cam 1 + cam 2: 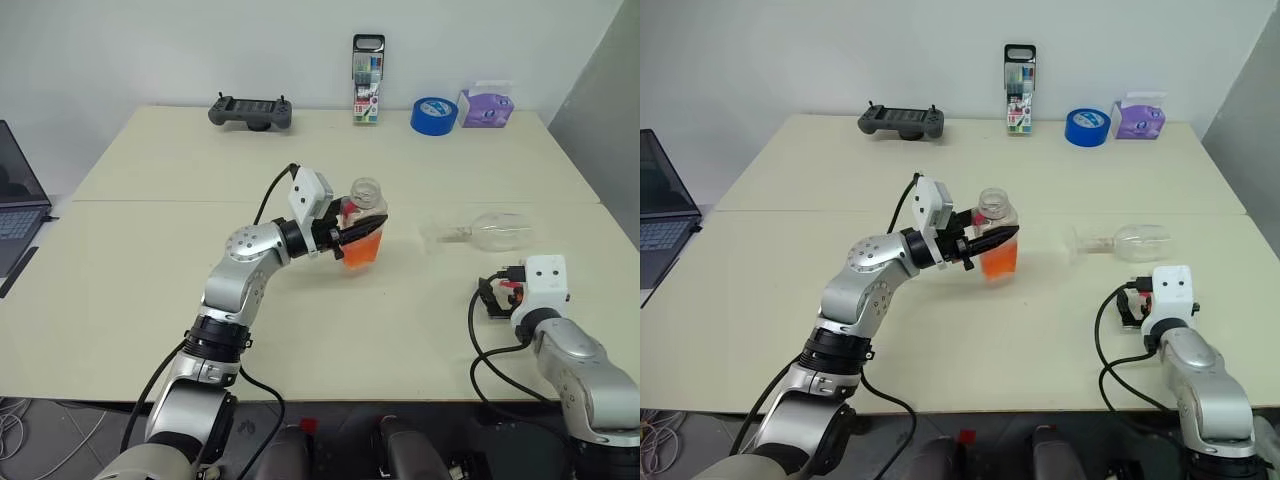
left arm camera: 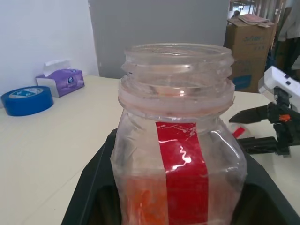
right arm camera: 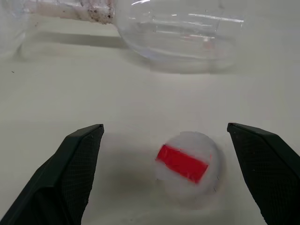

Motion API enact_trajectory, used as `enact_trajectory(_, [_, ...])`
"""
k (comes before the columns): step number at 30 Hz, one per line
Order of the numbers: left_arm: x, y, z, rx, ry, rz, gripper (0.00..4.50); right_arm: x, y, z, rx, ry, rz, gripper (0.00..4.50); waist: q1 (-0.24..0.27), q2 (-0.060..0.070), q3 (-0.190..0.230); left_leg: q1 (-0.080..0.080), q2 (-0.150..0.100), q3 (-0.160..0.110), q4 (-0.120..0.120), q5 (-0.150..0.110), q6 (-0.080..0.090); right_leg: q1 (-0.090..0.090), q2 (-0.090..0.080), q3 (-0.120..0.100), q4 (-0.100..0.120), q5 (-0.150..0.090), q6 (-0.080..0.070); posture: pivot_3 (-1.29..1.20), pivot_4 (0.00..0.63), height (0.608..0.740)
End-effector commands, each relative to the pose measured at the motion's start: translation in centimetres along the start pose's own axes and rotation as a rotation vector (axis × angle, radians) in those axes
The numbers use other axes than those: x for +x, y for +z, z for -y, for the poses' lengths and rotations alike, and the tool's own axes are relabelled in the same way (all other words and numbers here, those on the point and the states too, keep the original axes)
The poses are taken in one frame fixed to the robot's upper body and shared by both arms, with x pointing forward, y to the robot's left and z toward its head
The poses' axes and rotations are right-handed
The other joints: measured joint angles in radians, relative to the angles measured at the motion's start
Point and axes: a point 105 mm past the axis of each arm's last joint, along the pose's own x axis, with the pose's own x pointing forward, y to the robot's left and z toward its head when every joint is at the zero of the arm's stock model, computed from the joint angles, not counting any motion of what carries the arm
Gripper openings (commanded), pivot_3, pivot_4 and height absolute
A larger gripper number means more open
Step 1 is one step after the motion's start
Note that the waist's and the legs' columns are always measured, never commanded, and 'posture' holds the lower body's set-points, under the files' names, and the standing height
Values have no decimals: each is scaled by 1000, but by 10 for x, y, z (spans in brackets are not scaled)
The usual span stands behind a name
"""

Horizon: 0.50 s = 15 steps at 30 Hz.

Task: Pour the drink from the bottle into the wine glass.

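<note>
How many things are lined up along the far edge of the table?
4. A black controller toward the left, a marker pack standing in the middle, a blue tape roll beside it, and a purple tissue box furthest right. None looks hidden.

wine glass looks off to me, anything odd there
Yes: the wine glass lies on its side on the table, empty. It cannot take the drink from the uncapped bottle until stood upright.
</note>
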Motion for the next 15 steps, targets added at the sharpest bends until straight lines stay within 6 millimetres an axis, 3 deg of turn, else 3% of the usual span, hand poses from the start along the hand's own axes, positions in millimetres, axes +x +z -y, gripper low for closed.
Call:
enact_trajectory(1, [-1, 23, -9, 72, 19, 63, 1871, 2, 11, 10, 14, -51, 23, 4500, -1, 0, 0, 0, 0, 0, 0, 0, 0, 0, 0, 0, 0, 0, 0, 0, 150, 740])
enact_trajectory(4, [-1, 23, -9, 78, 21, 62, 1871, 3, 14, 14, 67, -81, 53, 4500, 0, 0, 0, 0, 0, -1, 0, 0, 0, 0, 0, 0, 0, 0, 0, 0, 150, 740])
enact_trajectory(6, [-4, 25, -14, 85, 39, 61, 1871, -2, 42, 2, 97, -14, 180, 4500, -1, 0, 0, 0, 0, -1, -1, 0, 0, 0, 0, 0, 0, 0, 0, 0, 150, 740])
enact_trajectory(9, [-12, 25, -25, 100, 89, 47, 1871, -15, 84, -26, 69, 153, 349, 4500, -5, 0, 0, 2, 0, -1, -1, 0, 0, 0, 0, 1, 1, 0, 0, 0, 150, 740])
enact_trajectory(12, [-29, 32, -49, 105, 202, 39, 1871, -40, 125, -75, 58, 515, 466, 4500, -8, 0, 0, 2, 0, -2, -1, 0, 0, 0, 2, 1, 0, 0, 0, 0, 150, 740])
enact_trajectory(15, [-50, 40, -73, 127, 328, 30, 1871, -59, 150, -111, -5, 767, 528, 4500, -10, 0, 0, 2, 0, -4, -1, 0, 0, 0, 3, -2, 0, 0, 0, 0, 150, 740])
